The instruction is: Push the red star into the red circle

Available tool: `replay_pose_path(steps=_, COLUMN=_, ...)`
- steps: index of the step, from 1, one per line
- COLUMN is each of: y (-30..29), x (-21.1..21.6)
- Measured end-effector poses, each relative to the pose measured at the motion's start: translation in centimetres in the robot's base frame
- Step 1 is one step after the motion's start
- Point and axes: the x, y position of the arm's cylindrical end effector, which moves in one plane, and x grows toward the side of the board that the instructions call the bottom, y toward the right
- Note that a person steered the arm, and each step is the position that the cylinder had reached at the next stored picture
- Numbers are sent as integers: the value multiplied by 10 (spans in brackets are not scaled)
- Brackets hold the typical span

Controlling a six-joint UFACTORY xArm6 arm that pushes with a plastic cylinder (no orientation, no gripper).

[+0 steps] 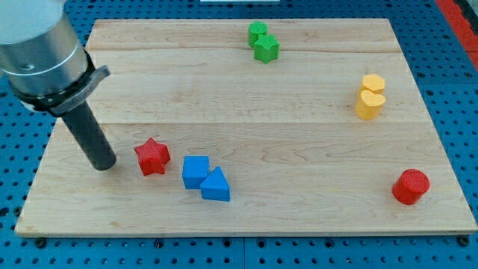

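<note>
Sitting on the board (246,90): 2 red, 2 blue, 2 green, 2 yellow blocks. No claw; my tip (104,166) is standing just left of red star (152,156), gap showing; red circle (411,186) lying far right.

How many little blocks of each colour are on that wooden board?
Red: 2, the red star and the red circle
Blue: 2, a blue cube and a blue triangle
Green: 2
Yellow: 2
Total: 8
</note>
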Motion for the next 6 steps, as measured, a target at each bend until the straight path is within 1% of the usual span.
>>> replay_pose_path(steps=1, y=93, x=-24)
replay_pose_path(steps=2, y=185, x=-26)
replay_pose_path(steps=3, y=191, x=-21)
replay_pose_path(steps=4, y=181, x=4)
replay_pose_path(steps=5, y=261, x=5)
replay_pose_path(steps=6, y=290, x=-15)
